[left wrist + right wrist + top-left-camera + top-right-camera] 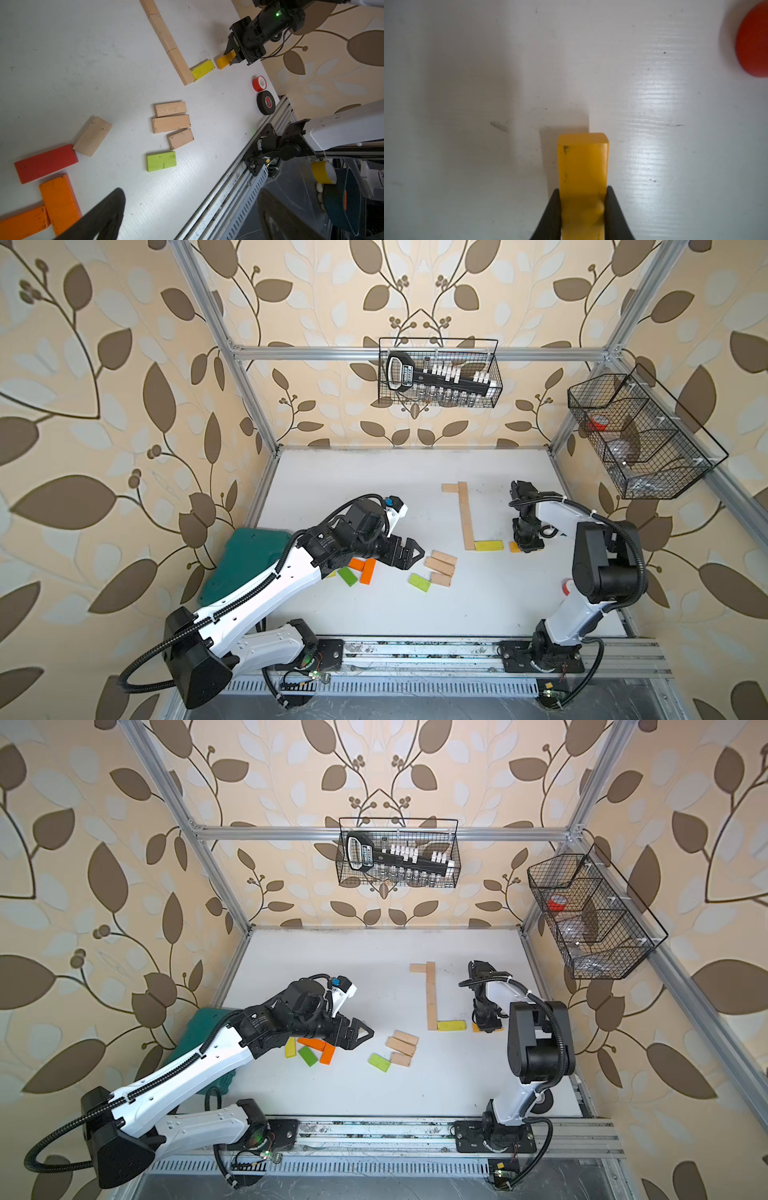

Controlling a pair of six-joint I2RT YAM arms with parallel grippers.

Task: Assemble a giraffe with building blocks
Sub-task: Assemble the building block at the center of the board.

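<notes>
We hold an amber block (583,164) in the right gripper (583,193) by the desk's (415,614) right edge.
The right gripper is clamped on the block's narrow sides, with the block lying flat, low at the desk; we cannot tell if it touches. It sits just apart from a yellow block (489,546), which butts the front end of a plank column (466,516). Our left gripper (413,558) hangs empty with jaws spread wide nearer the left edge, beside orange blocks (368,571). Three pale planks (440,568) and a green block (419,582) lie mid-desk.
</notes>
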